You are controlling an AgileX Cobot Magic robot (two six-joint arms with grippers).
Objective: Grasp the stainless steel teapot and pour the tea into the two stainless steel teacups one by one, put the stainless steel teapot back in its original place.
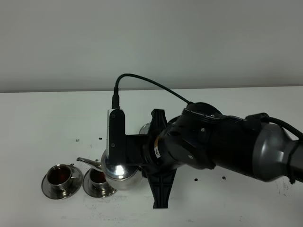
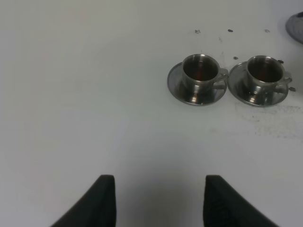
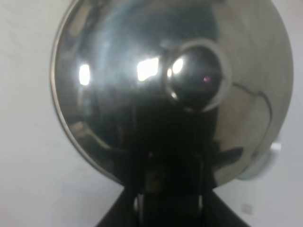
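Observation:
The stainless steel teapot (image 1: 118,172) is held just right of the two teacups, its thin spout (image 1: 87,161) reaching left over the nearer cup. The right wrist view looks down on its shiny body (image 3: 109,80) and lid knob (image 3: 196,78). My right gripper (image 1: 134,162) (image 3: 168,198) is shut on the teapot at its handle side. The two teacups stand on saucers side by side, one at the left (image 1: 59,178) (image 2: 201,72) and one next to the teapot (image 1: 97,182) (image 2: 264,72). Dark reddish tea (image 2: 200,71) shows in both. My left gripper (image 2: 158,198) is open and empty, well away from the cups.
A round steel piece (image 1: 144,127) lies on the white table (image 1: 227,203) behind the teapot, mostly hidden by my right arm (image 1: 218,144); its edge shows in the left wrist view (image 2: 296,26). Small dark specks dot the table around the cups.

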